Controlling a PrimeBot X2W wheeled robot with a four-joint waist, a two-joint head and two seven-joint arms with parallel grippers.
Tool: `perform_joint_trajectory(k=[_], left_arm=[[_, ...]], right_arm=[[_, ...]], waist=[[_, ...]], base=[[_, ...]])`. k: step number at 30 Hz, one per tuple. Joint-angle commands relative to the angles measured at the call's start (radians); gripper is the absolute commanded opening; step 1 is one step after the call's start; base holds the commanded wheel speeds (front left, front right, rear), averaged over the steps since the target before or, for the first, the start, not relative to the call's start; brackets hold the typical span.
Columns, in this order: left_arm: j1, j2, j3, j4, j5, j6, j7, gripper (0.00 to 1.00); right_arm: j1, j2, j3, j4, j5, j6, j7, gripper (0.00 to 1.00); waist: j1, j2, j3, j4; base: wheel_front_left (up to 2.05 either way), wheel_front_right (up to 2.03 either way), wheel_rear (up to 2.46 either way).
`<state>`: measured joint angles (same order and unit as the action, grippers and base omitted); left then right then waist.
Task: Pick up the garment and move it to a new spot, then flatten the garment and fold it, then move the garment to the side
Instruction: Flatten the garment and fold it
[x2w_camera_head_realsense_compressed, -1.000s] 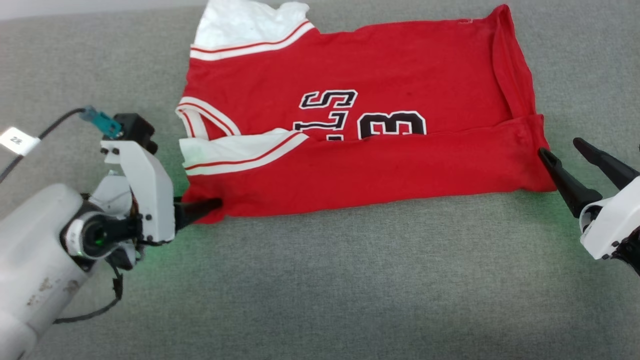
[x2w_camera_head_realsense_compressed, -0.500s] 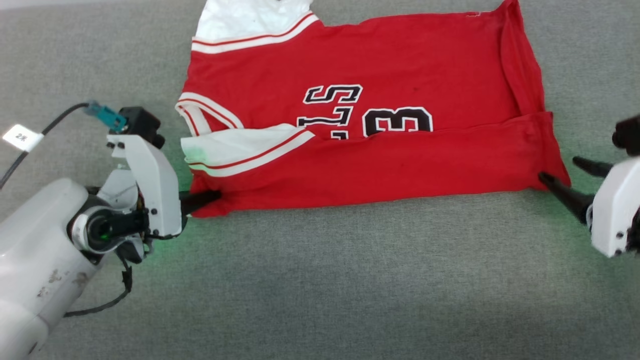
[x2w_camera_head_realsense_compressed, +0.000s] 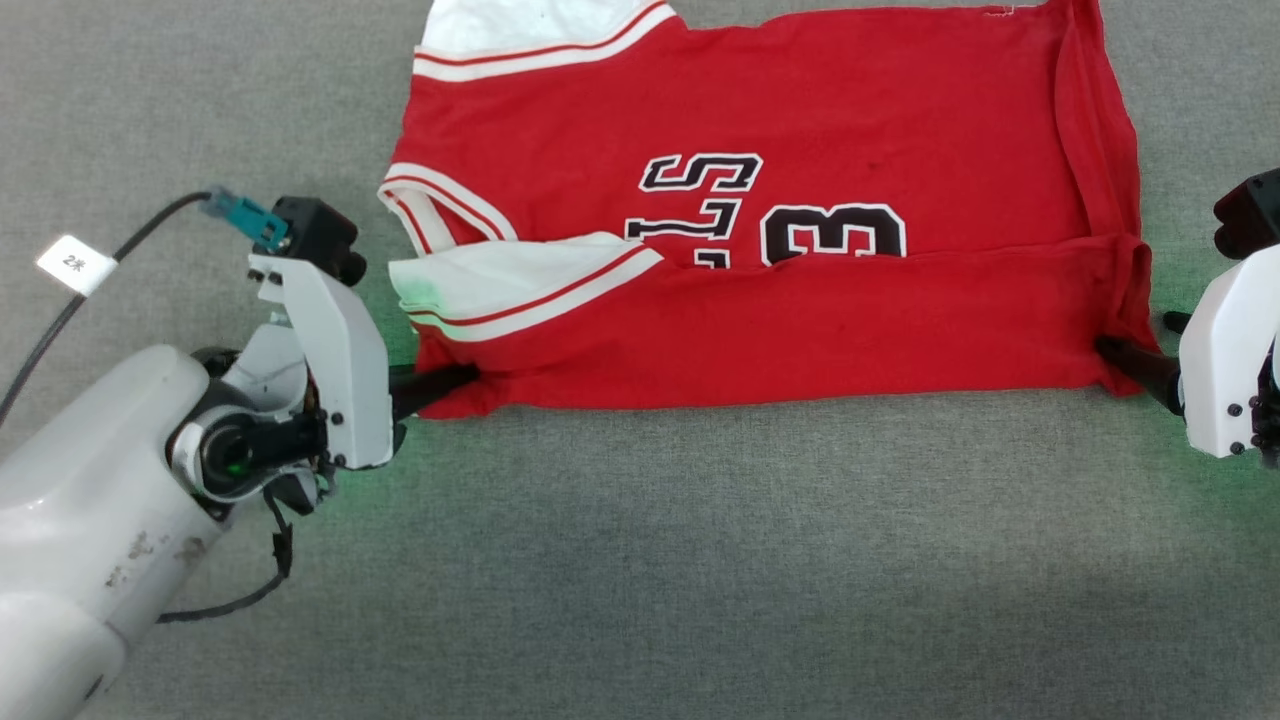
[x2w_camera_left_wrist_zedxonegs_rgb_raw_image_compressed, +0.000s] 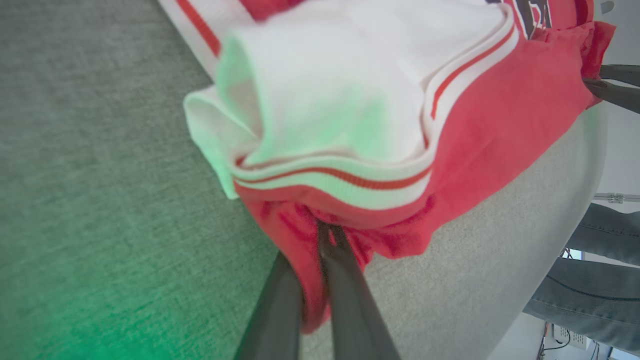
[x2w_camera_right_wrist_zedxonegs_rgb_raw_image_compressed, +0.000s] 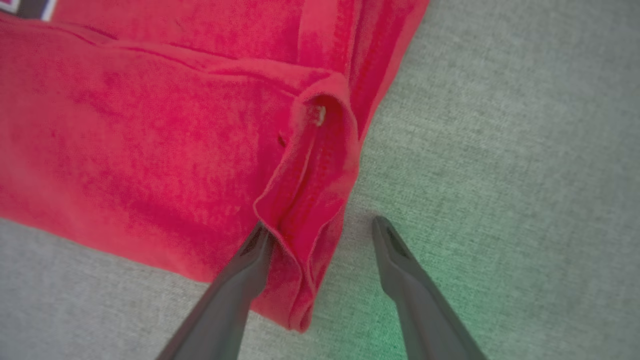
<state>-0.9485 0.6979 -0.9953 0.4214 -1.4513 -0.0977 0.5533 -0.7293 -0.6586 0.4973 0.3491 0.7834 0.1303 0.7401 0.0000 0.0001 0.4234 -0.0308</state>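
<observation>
The garment (x2w_camera_head_realsense_compressed: 800, 300), a red jersey with white striped sleeves and black lettering, lies flat on the grey surface with its near long edge folded over. My left gripper (x2w_camera_head_realsense_compressed: 468, 374) is shut on the garment's near left corner. In the left wrist view its fingers (x2w_camera_left_wrist_zedxonegs_rgb_raw_image_compressed: 345, 280) pinch bunched red cloth under the white sleeve (x2w_camera_left_wrist_zedxonegs_rgb_raw_image_compressed: 340, 100). My right gripper (x2w_camera_head_realsense_compressed: 1135, 335) stands open at the near right corner. In the right wrist view that gripper (x2w_camera_right_wrist_zedxonegs_rgb_raw_image_compressed: 322, 230) has the garment (x2w_camera_right_wrist_zedxonegs_rgb_raw_image_compressed: 150, 125) corner fold lying between its spread fingers.
A grey fabric-covered surface (x2w_camera_head_realsense_compressed: 700, 550) stretches all around the jersey. A person's legs in jeans (x2w_camera_left_wrist_zedxonegs_rgb_raw_image_compressed: 590, 280) stand past the surface's edge in the left wrist view. A tagged cable (x2w_camera_head_realsense_compressed: 75, 265) runs off my left wrist.
My left gripper has shut on the near left corner. My right gripper has come down until its open fingers straddle the near right corner. The head camera has shifted.
</observation>
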Motion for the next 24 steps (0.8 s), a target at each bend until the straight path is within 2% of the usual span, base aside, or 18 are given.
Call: perform_joint_trajectory(k=[1,6,12,17,24], left_arm=[[0.034,-0.029,-0.031,0.011,0.009,-0.001,0.003,0.0],[0.046,-0.011,-0.018,0.01,0.021,-0.007,-0.034,0.0],[0.096,0.056,-0.001,-0.06,0.031,-0.011,-0.1,0.0],[0.175,0.123,0.004,-0.181,0.038,0.017,-0.162,0.0],[0.293,0.216,0.002,-0.386,0.043,0.084,-0.231,0.0]], right_arm=[[0.023,0.027,0.035,0.014,0.01,0.001,0.005,0.0],[0.027,0.006,0.052,0.003,0.025,0.0,-0.025,0.0],[0.076,-0.03,0.051,-0.04,0.048,0.0,-0.061,0.0],[0.158,-0.071,0.016,-0.105,0.072,0.0,-0.088,0.0],[0.332,-0.135,-0.055,-0.229,0.088,0.0,-0.066,0.0]], waist=[[0.0,-0.0001,-0.002,0.001],[0.0,-0.0001,-0.025,0.001],[0.0,-0.0001,-0.066,0.007],[0.0,-0.0001,-0.097,0.014],[0.0,-0.0001,-0.116,0.025]], base=[[0.0,0.0,0.0],[0.0,0.0,0.0],[0.0,0.0,0.0],[0.0,0.0,0.0],[0.0,0.0,0.0]])
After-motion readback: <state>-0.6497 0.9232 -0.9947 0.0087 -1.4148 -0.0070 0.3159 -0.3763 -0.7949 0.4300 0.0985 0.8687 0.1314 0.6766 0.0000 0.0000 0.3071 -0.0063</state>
